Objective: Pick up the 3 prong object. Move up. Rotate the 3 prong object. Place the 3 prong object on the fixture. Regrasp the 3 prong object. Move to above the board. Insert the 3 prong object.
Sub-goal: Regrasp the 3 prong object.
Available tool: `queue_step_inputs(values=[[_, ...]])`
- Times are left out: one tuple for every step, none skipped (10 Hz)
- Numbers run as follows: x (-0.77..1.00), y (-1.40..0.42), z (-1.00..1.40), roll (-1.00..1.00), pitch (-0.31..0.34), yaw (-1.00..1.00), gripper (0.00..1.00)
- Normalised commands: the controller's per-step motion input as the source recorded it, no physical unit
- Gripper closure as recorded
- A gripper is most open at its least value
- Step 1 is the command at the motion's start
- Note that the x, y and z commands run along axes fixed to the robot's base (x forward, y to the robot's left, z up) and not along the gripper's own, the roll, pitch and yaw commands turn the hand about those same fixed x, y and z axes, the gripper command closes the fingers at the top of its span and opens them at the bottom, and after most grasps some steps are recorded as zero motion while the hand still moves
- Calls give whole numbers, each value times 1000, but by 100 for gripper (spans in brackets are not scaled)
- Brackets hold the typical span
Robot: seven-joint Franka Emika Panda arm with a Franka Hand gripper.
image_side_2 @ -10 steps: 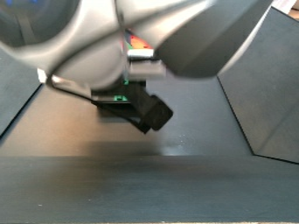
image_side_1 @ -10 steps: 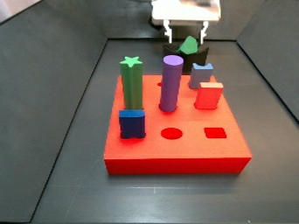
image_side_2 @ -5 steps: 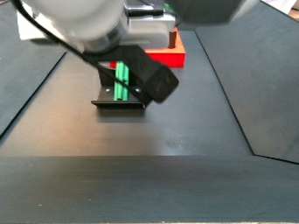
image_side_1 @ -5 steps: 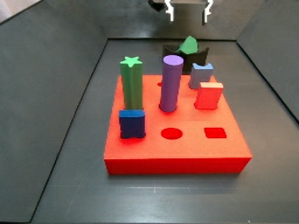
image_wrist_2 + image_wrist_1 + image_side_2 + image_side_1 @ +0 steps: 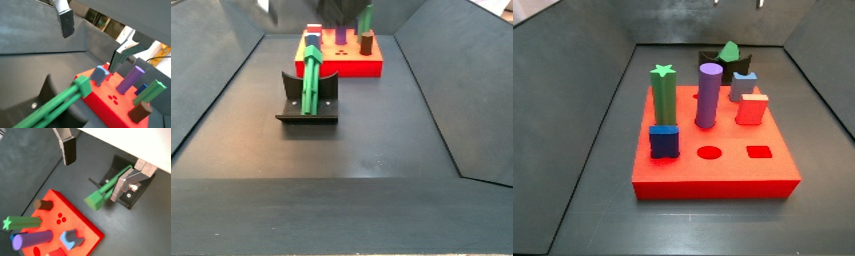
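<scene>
The 3 prong object (image 5: 310, 88), a green bar, lies slanted in the notch of the black fixture (image 5: 305, 118), in front of the red board (image 5: 352, 68). In a side view the bar's end (image 5: 728, 50) shows behind the board (image 5: 714, 175). My gripper (image 5: 93, 178) is open and empty, raised above the fixture. Both wrist views show the bar (image 5: 107, 188) (image 5: 53, 105) below and between the spread fingers (image 5: 67, 150), untouched. The gripper (image 5: 90, 50) is far above the board (image 5: 107, 105). Only its fingertips (image 5: 718, 3) reach into a side view.
On the board stand a green star post (image 5: 663, 95), a purple cylinder (image 5: 708, 95), a blue block (image 5: 664, 140), a red block (image 5: 751, 108) and a light blue piece (image 5: 743, 82). Round and square holes (image 5: 710, 153) are open at its near edge. Dark sloping walls (image 5: 211, 70) enclose the floor.
My gripper has risen straight up from the fixture and nearly left the side views. The green bar stays on the fixture.
</scene>
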Motion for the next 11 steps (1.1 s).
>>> queue_step_inputs(values=[[-50,-1000,741,1000,36,14,0],[-37,-759,431,1000,34,14,0],[-26,-548,192,1000,31,14,0],[-7,-337,80,1000,29,15,0],[-11,-70,66,1000,28,16,0],[-9,-37,43,1000,27,16,0],[4,-49,20,1000,25,18,0],[8,-38,19,1000,24,19,0],[9,-24,14,1000,27,20,0],[7,-19,12,1000,31,21,0],[15,-23,9,1000,41,25,0]])
